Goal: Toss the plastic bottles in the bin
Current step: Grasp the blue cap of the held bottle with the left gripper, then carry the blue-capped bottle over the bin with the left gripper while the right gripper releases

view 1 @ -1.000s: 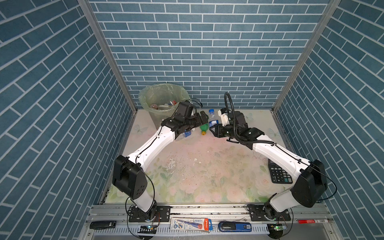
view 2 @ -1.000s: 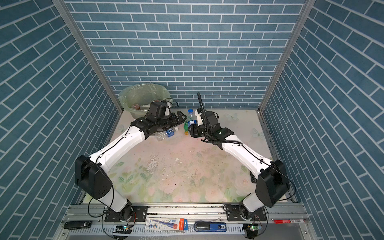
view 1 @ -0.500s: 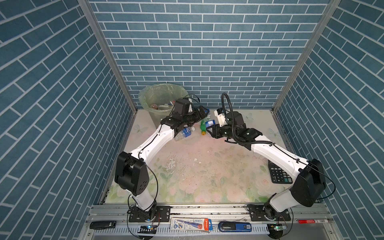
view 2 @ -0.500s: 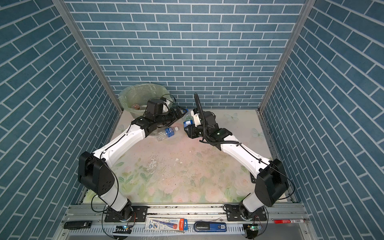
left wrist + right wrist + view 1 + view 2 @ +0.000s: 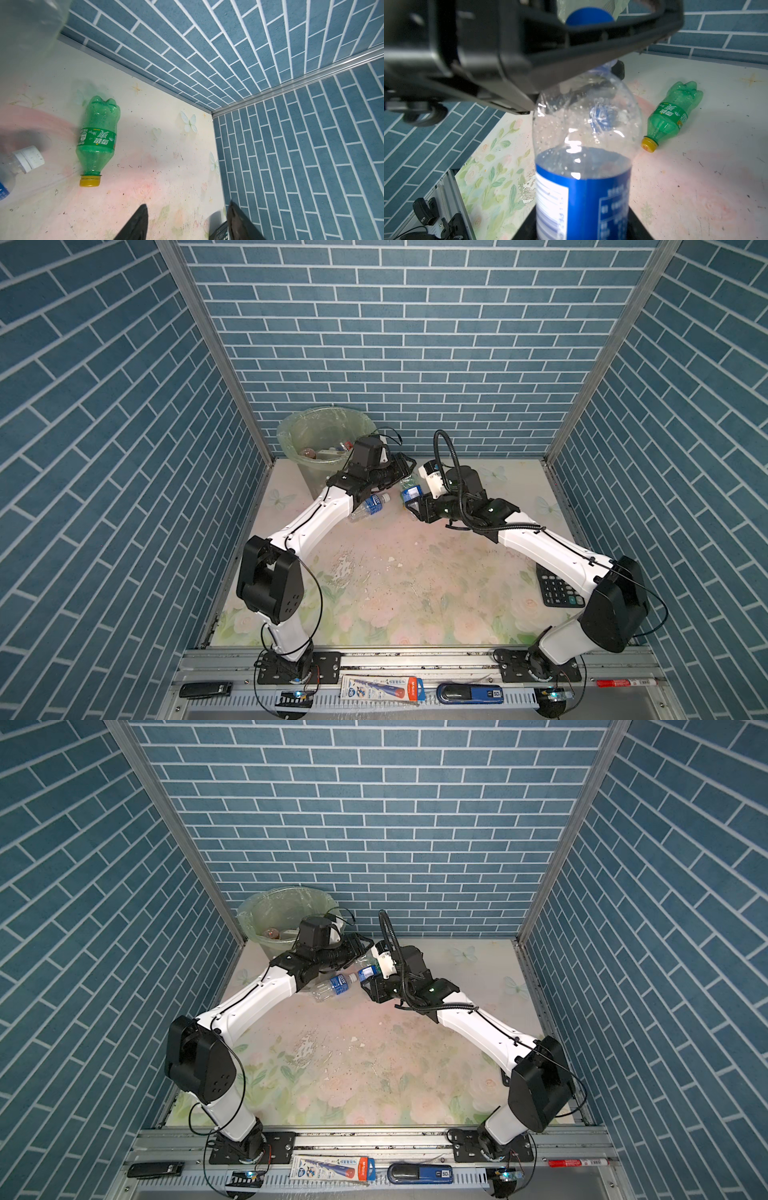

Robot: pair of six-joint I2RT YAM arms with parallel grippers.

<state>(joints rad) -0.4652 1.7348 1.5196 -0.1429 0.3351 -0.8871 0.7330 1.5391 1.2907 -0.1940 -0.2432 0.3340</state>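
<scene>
Blue-label bottle clamped in jaws; green bottle lying beyond.

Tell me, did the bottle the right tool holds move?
Yes. The blue-labelled bottle in the right tool shifted slightly left in both top views, nearer the bin.

I am seeing bright, even light; glare is glinting on my blue-labelled bottle, and the frame's upper left is blurring.

Blue-label btl — base cut off, neck prob. hidden.
</scene>
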